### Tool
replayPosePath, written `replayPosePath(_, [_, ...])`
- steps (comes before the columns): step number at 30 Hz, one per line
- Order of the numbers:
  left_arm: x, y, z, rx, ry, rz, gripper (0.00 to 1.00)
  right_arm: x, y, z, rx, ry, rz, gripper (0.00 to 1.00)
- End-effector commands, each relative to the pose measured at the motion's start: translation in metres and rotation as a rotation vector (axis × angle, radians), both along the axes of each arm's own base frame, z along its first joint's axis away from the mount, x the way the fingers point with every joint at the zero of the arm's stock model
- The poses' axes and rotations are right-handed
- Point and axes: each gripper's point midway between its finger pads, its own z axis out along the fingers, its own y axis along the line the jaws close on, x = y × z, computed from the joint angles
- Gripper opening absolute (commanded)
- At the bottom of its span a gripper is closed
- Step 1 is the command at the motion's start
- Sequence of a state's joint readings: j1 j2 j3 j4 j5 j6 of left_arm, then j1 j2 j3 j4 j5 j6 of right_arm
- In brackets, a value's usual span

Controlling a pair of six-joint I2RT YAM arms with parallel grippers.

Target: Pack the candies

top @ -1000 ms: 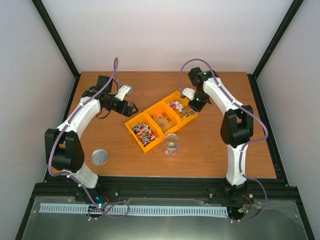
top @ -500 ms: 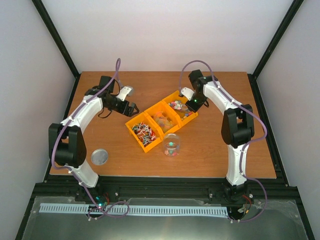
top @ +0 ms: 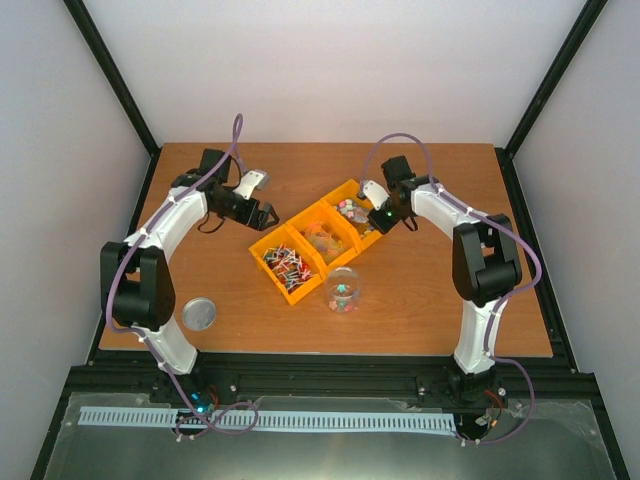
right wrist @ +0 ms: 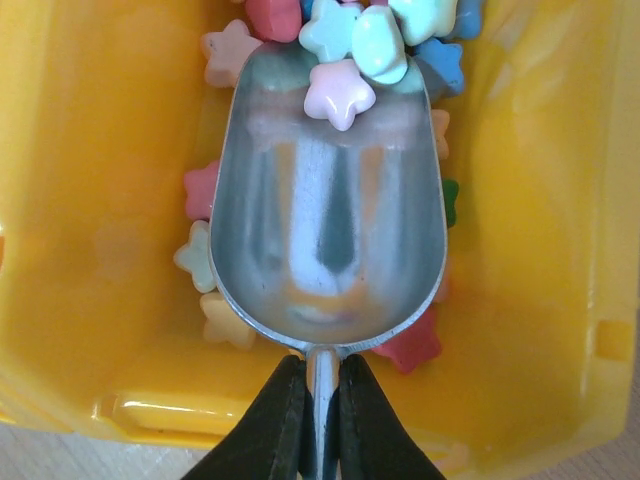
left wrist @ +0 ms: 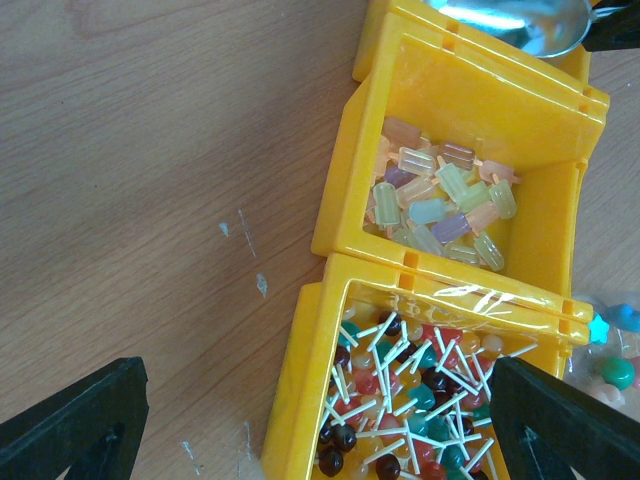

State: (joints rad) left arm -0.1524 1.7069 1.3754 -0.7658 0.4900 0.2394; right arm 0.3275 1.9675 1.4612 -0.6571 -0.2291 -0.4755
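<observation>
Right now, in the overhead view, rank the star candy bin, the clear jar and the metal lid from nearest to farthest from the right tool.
1. Star candy bin: the right tool holds a scoop inside it.
2. Clear jar: below it in the view, slightly left.
3. Metal lid: far off on the left side.

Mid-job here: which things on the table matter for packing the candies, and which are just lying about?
In the job:
- candies in the far bin
- scoop, held in the right gripper
- jar
- lid, likely the jar's

Lying about:
- lollipops
- pastel sweets in the middle bin
</observation>
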Motion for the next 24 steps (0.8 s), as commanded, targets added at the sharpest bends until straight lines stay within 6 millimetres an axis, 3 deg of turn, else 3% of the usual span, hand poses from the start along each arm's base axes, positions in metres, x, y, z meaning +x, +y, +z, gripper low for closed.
replayPosePath(1, [0.006,-0.001,0.015,-0.006,-0.028,-0.011,0.95,-0.001,0.009,-0.005,0.089,-0.048,-0.008,0.03])
replayPosePath(11, [0.002,0.002,0.019,0.016,-0.028,-0.021,0.95,0.011,0.006,0.024,0.26,-0.214,-0.056,0.03])
replayPosePath(16, [0.002,0.002,0.018,0.015,-0.019,-0.026,0.94,0.019,0.009,0.013,0.266,-0.204,-0.048,0.03])
replayPosePath(24, [0.001,0.003,0.018,0.025,-0.02,-0.032,0.95,0.002,0.001,0.022,0.31,-0.23,-0.006,0.03])
